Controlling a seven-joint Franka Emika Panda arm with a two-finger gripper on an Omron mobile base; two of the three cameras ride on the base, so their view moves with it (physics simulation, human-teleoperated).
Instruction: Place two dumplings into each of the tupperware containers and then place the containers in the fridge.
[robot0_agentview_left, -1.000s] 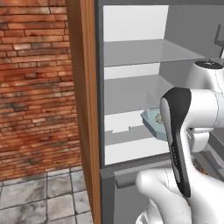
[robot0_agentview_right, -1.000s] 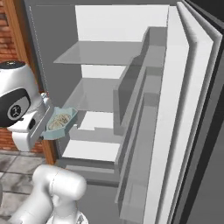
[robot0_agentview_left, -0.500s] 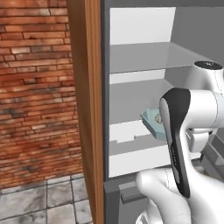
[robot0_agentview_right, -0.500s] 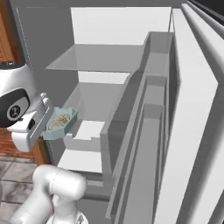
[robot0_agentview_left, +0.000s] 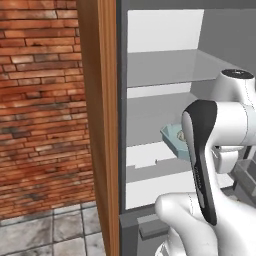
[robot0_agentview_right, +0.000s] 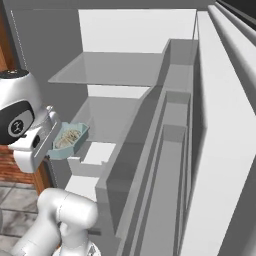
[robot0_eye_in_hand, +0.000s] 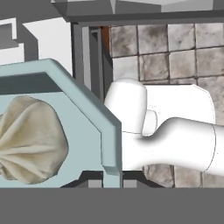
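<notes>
One teal tupperware container (robot0_agentview_right: 70, 141), shallow, lidless, beige crinkled dumplings (robot0_eye_in_hand: 30, 140) inside

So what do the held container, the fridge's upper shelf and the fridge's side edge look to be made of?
Container: probably matte plastic; flat teal, thin moulded rim. Upper shelf: probably glass or clear plastic; the back panel shows faintly through. Side edge: wood, or wood-look veneer; brown with vertical grain.

teal container (robot0_agentview_right: 70, 146); beige dumpling (robot0_eye_in_hand: 30, 140)
</notes>
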